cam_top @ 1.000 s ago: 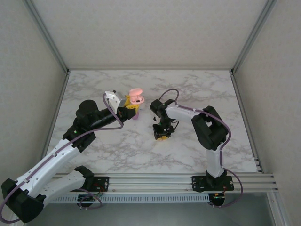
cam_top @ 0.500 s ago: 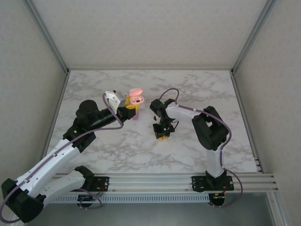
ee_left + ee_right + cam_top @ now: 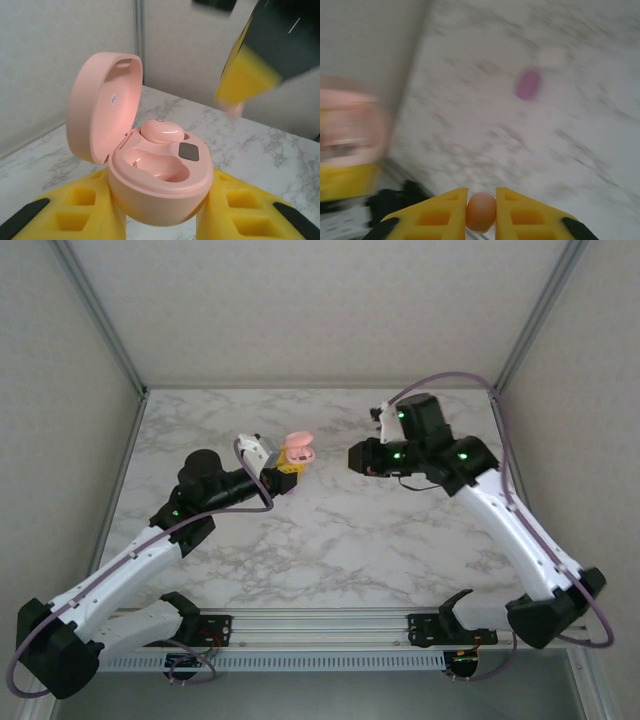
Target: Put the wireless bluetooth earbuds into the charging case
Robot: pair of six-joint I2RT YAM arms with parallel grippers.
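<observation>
A peach earbud (image 3: pixel 481 212) is pinched between the closed yellow fingers of the right gripper (image 3: pixel 481 200), which is up in the air near the case (image 3: pixel 160 190). A second earbud (image 3: pixel 161 132) sits in the far socket of that open pink case, beside an empty socket. The left gripper (image 3: pixel 286 471) clamps the case from both sides above the marble table (image 3: pixel 330 540), where a blurred purple thing (image 3: pixel 527 84) lies.

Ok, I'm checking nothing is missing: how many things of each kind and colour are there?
1 pink charging case
2 peach-pink earbuds: one seated in the case, one in the right gripper
1 purple item, too blurred to name, on the table
Total: 4
</observation>
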